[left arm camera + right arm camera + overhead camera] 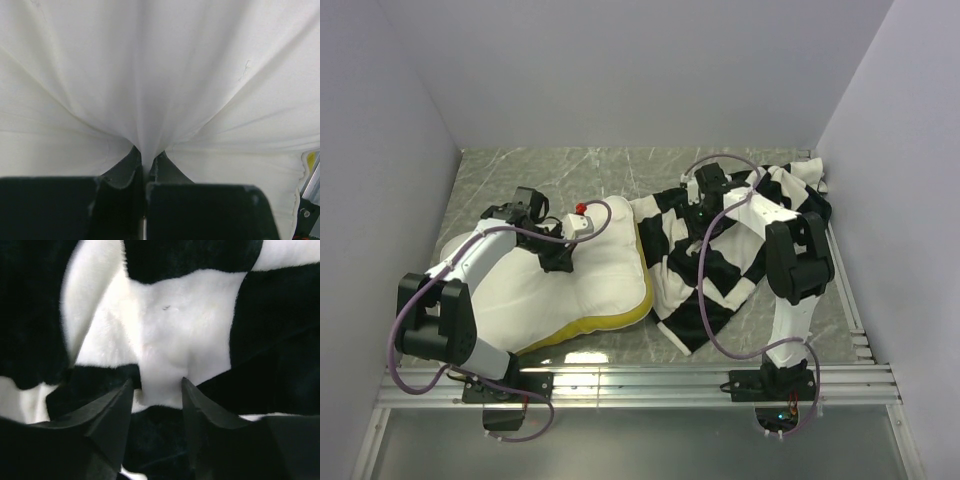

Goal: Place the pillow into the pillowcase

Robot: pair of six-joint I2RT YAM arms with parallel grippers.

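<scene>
The cream-white pillow (595, 285) lies at centre left, its yellow band (620, 316) along the near right edge. The black-and-white checked pillowcase (725, 265) lies crumpled right of it, touching the pillow's right side. My left gripper (558, 260) presses down on the pillow's top; in the left wrist view it (145, 165) is shut on a pinched fold of pillow cloth (160, 75). My right gripper (705, 212) is down on the pillowcase's far part; in the right wrist view it (156, 385) is closing on a bunched white square of pillowcase (175, 315) between its fingertips.
Grey marbled table top (570, 170) enclosed by white walls at left, back and right. A metal rail (650, 380) runs along the near edge by the arm bases. The right arm's cable (705, 300) hangs over the pillowcase.
</scene>
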